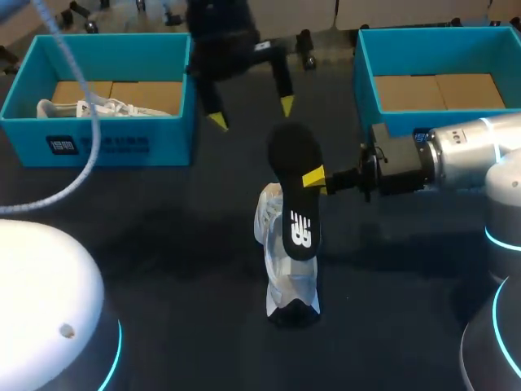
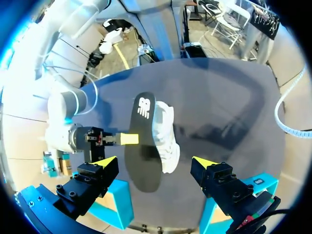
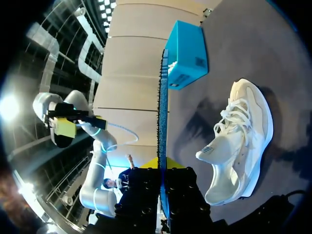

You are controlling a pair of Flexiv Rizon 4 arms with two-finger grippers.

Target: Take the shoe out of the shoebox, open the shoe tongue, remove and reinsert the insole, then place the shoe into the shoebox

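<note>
A white shoe (image 1: 286, 265) lies on the dark table, its toe toward the back edge. Above it hangs the black insole (image 1: 295, 187), lifted clear of the shoe, with my right gripper (image 1: 314, 178) shut on its edge from the right. In the right wrist view the insole (image 3: 162, 117) stands edge-on between the fingers of that gripper (image 3: 163, 163), and the shoe (image 3: 239, 141) lies beside it. My left gripper (image 1: 252, 114) hovers open over the table's back, past the insole's toe end. In its own view, the left gripper (image 2: 156, 162) holds nothing, with insole (image 2: 144, 141) and shoe (image 2: 164, 134) ahead.
A blue shoebox (image 1: 106, 140) at the back left holds another white shoe (image 1: 102, 107). A second blue shoebox (image 1: 364, 81) stands at the back right, behind my right arm (image 1: 456, 155). A pale cable (image 1: 85, 163) hangs in front of the left box.
</note>
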